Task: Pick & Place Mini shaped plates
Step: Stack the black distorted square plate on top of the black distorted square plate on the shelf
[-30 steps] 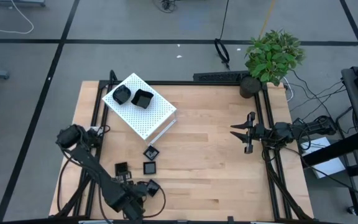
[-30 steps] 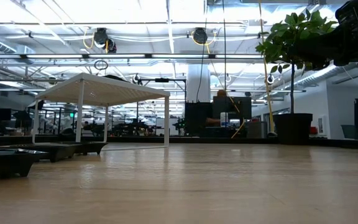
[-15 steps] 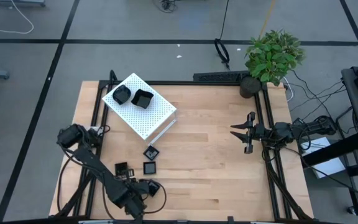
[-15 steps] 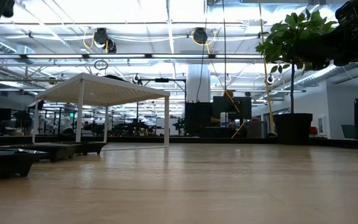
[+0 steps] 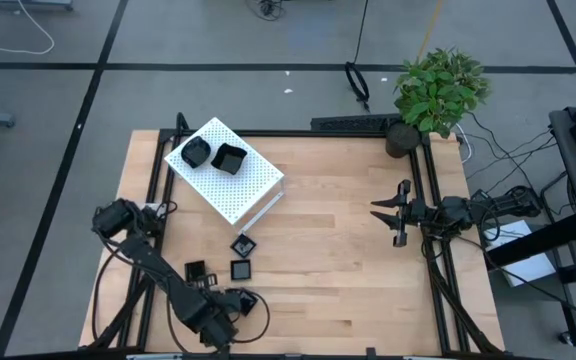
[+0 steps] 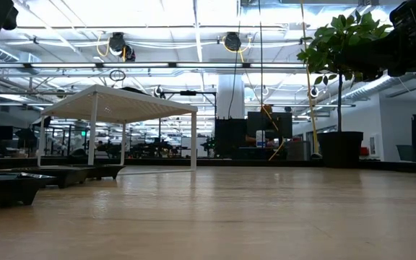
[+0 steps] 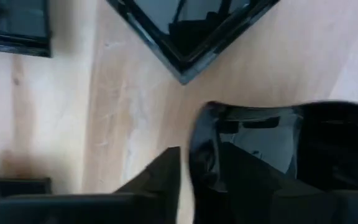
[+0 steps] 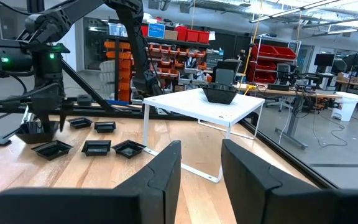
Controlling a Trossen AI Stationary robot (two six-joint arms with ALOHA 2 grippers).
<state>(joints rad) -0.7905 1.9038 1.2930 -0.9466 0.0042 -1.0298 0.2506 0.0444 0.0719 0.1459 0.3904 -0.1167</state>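
Observation:
Several mini shaped plates, small glossy black dishes, lie on the wooden table at the near left (image 5: pixel 241 245) (image 5: pixel 240 269) (image 5: pixel 196 271). Two more sit on top of the white perforated box (image 5: pixel 233 180) at the far left. My left gripper (image 5: pixel 230 302) points down over the nearest plate (image 7: pixel 278 143). It is open, with one finger (image 7: pixel 160 180) outside the plate's rim (image 7: pixel 194 146) and the other (image 7: pixel 247 183) over its hollow. A strip of wood shows between the outer finger and the rim. My right gripper (image 5: pixel 398 215) waits open at the table's right edge.
A potted plant (image 5: pixel 438 90) stands at the far right corner. Black frame rails (image 5: pixel 153 190) run along the table's left and right edges. The wood between the plates and the right arm is bare (image 5: pixel 328 270). Another square plate's corner (image 7: pixel 185 37) lies close to the left gripper.
My left gripper has come down toward the nearest plate at the table's near left. Part of that arm now shows in the low view's upper left corner. The plates have stayed where they were.

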